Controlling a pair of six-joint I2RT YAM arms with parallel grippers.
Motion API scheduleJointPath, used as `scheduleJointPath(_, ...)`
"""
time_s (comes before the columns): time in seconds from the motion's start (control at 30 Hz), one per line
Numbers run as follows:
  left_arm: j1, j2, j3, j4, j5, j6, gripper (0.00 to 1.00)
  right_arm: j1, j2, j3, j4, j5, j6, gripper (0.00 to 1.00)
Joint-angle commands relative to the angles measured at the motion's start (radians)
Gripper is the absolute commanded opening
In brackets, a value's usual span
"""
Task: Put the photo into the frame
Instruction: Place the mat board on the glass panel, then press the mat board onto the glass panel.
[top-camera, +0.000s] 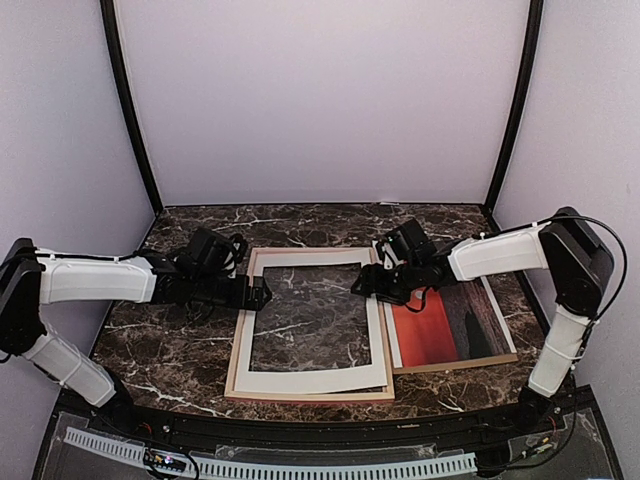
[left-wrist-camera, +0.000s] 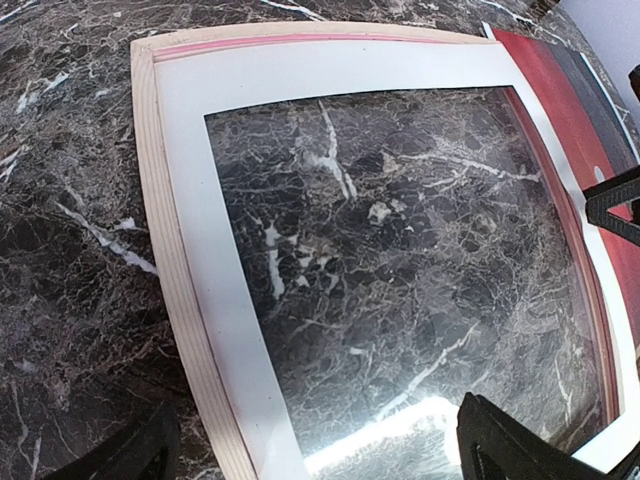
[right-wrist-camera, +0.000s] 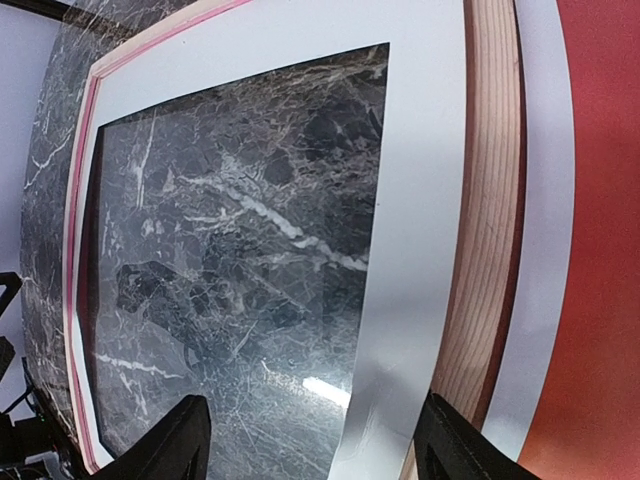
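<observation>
The frame (top-camera: 300, 396) lies flat in the middle of the table (top-camera: 170, 350), closer to the near edge than the far one. Its pale wood back faces up, and a thin pink lip shows inside the rails. A white mat (top-camera: 310, 380) sits within the rails, and the marble shows through its cut-out.

The photo (top-camera: 440, 325) lies flat, picture side up, between the frame and the table's right edge. Its white border is right against the frame's right rail. Whether the rail overlaps the border cannot be told. A brown board (top-camera: 460, 363) edge shows along the photo's near side.

The left gripper (top-camera: 262, 293) is at the frame's left rail, near its far-left corner. In the left wrist view the gripper (left-wrist-camera: 320, 460) is spread wide. One finger is over bare table outside the frame (left-wrist-camera: 160, 250) and the other is over the opening of the mat (left-wrist-camera: 230, 280). It grasps nothing.

The right gripper (top-camera: 360, 283) is at the frame's right rail, near its far-right corner. The right wrist view shows it (right-wrist-camera: 315, 450) released too, its fingers well apart. The right strip of the mat (right-wrist-camera: 420, 200) runs down between them, with the frame (right-wrist-camera: 490, 200) rail beside it, and the photo (right-wrist-camera: 610, 200) is further right.
</observation>
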Motion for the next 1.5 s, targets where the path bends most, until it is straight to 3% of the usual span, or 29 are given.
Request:
scheduleJointPath(0.0, -0.010, 0.009, 0.028, 0.011, -0.011, 0.004, 0.99, 0.023, -0.031, 0.031, -0.070, 0.054, -0.029, 0.71)
scheduleJointPath(0.37, -0.024, 0.006, 0.027, 0.015, -0.017, 0.017, 0.99, 0.042, -0.087, 0.059, -0.175, 0.147, -0.071, 0.71)
scheduleJointPath(0.9, -0.048, 0.089, 0.005, 0.152, 0.119, 0.028, 0.99, 0.153, -0.101, -0.024, -0.114, 0.039, -0.093, 0.65)
scheduleJointPath(1.47, -0.056, 0.170, -0.031, 0.134, 0.066, -0.006, 0.99, 0.197, -0.130, -0.129, -0.110, 0.079, -0.052, 0.64)
